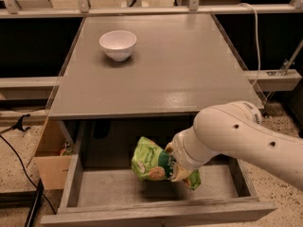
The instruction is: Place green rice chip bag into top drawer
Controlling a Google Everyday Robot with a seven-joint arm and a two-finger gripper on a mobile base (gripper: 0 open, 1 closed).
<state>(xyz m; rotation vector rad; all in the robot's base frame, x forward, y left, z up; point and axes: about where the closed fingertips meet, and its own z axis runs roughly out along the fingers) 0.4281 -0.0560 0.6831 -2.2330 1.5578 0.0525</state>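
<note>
The green rice chip bag (pixel 150 160) hangs just above the bare grey bottom of the open top drawer (pixel 118 188), near its middle. My gripper (pixel 174 167) is down inside the drawer and shut on the bag's right side. The white wrist and arm (pixel 236 136) cover the fingers and the drawer's right part. The bag's left half with the dark label and rice-cake pictures shows. Whether the bag touches the drawer bottom I cannot tell.
A white bowl (pixel 118 44) stands on the grey tabletop (pixel 161 74) at the back left. A cardboard box (pixel 49 162) sits on the floor left of the drawer. Black cables (pixel 19 155) run over the floor at the left. A rail (pixel 274 77) lies to the right.
</note>
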